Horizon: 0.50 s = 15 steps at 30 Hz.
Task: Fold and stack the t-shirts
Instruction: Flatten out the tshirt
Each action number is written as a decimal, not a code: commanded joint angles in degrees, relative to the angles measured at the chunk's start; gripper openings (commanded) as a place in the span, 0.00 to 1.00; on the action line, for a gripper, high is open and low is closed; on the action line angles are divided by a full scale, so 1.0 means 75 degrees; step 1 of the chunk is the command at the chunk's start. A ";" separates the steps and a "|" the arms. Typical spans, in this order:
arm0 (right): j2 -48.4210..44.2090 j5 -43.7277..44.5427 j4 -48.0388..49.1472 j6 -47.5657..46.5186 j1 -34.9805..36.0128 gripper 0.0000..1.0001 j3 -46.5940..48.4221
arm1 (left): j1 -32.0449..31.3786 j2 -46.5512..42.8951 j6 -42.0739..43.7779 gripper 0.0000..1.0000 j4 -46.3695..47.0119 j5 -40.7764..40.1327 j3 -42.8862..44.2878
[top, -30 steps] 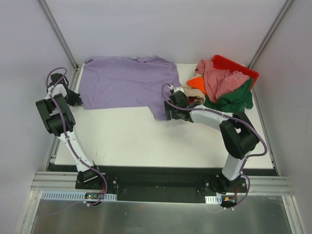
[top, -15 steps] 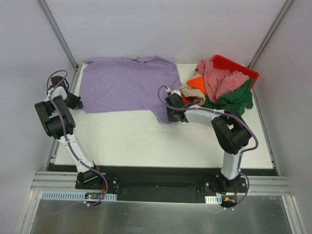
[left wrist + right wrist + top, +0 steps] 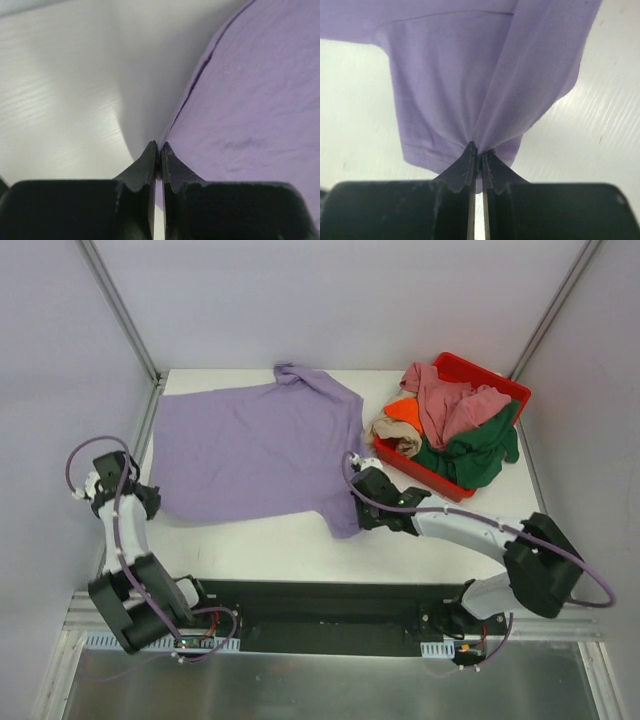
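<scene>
Left margin: You had only a narrow strip of bare table (image 3: 262, 540) between the cloth's left edge and the table's left rim.
Left gripper: Your left gripper (image 3: 159, 147) sat low at that rim. Its fingers were pressed together to a hairline gap, pinching the near left corner of the lavender t-shirt (image 3: 250, 445).
Lavender t-shirt: It lay spread across the left and middle of the table, collar toward the right side. Its left edge ran up and to the right from the pinch in the left wrist view. Its near edge ran roughly level between your two grippers.
Near room: A bare white band lay open between that near edge and the table's near rim.
Right gripper: Your right gripper (image 3: 478, 148) held the shirt's near right corner. Its fingers were closed to a thin slit, and the cloth gathered into folds fanning out from the tips.
Right room: Bare table lay open right of that gripper, in front of the red bin (image 3: 487, 373).
Red bin: It stood at the far right corner. The pink t-shirt (image 3: 450, 402) and dark green t-shirt (image 3: 470, 452) spilled over its rim. The orange t-shirt (image 3: 405, 410) and beige t-shirt (image 3: 394, 432) hung at its left side, near the lavender cloth's right edge but apart from it.
</scene>
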 commanded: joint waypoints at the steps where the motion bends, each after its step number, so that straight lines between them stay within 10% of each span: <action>1: -0.1231 -0.0376 -0.1234 0.0858 0.0711 0.01 -0.0468 | 0.0111 -0.1933 -0.0797 0.00 -0.0729 -0.0706 -0.1267; 7: -0.3189 0.0090 -0.2174 0.1294 0.1766 0.00 -0.0446 | 0.0134 -0.3836 -0.0763 0.00 -0.1984 -0.0661 -0.0733; 15: -0.4058 0.3278 -0.1814 -0.1562 0.1826 0.00 0.2903 | 0.0146 -0.3380 -0.0247 0.00 -0.2045 0.1379 0.4045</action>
